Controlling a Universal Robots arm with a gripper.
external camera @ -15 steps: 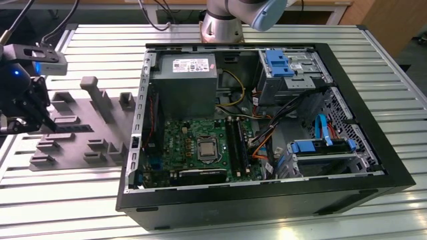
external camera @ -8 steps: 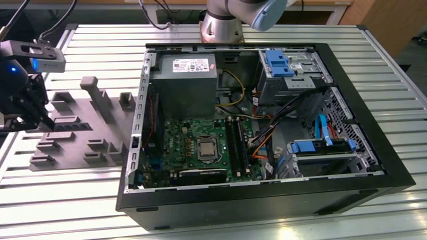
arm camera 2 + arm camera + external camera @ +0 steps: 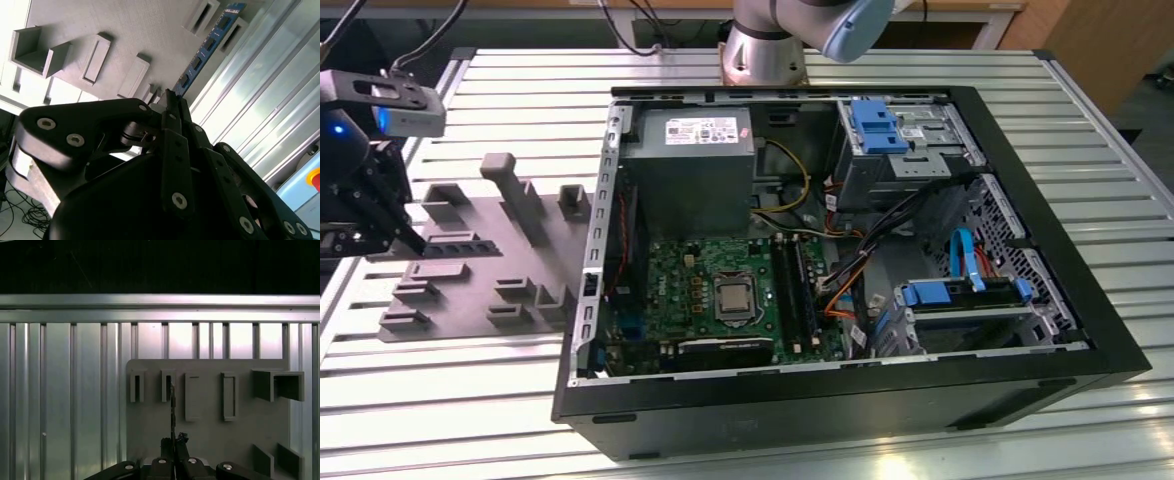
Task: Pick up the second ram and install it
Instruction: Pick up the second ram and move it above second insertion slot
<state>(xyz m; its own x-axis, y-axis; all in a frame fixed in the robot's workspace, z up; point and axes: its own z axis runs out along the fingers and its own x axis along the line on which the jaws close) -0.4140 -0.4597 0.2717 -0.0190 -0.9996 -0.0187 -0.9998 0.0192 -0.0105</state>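
Plainly, the fingers pinch the second ram.

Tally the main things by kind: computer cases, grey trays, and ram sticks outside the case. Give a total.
Computer case: 1
Grey tray: 1
Ram sticks: 1, the second ram, gripped in the claw
Total: 3

You'll find nothing legible here. Well away from the gripper, inside the case, the power supply carries a white label, but its print is too small for you to make out. The ram clamped in the gripper shows dark chips and no lettering you could read.
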